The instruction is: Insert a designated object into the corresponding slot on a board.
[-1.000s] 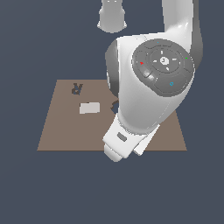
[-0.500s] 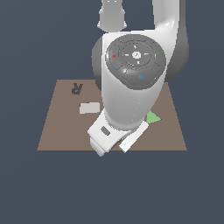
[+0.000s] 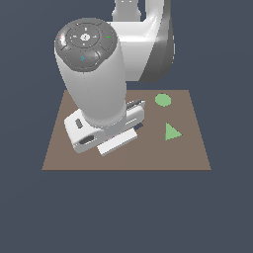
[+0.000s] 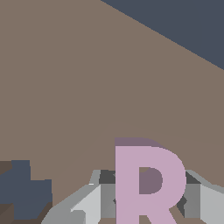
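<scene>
The pale pink letter-R piece point(image 4: 148, 183) fills the near part of the wrist view, held over the brown board point(image 4: 87, 87). My gripper point(image 4: 146, 202) straddles it, with one grey finger point(image 4: 87, 204) on each side, closed on the R. In the exterior view the arm's hand point(image 3: 106, 131) hangs low over the board's point(image 3: 192, 158) left middle and covers the piece. The R-shaped slot is hidden behind the arm.
A green disc point(image 3: 162, 100) and a green triangle point(image 3: 171, 132) lie on the exterior view's right half of the board. A dark cog-shaped hole point(image 4: 22, 194) shows beside the gripper in the wrist view. The arm's big links tower over the board's back.
The arm has swung toward the exterior view's left and come down with the pink piece, which was hidden under the arm in both earlier frames.
</scene>
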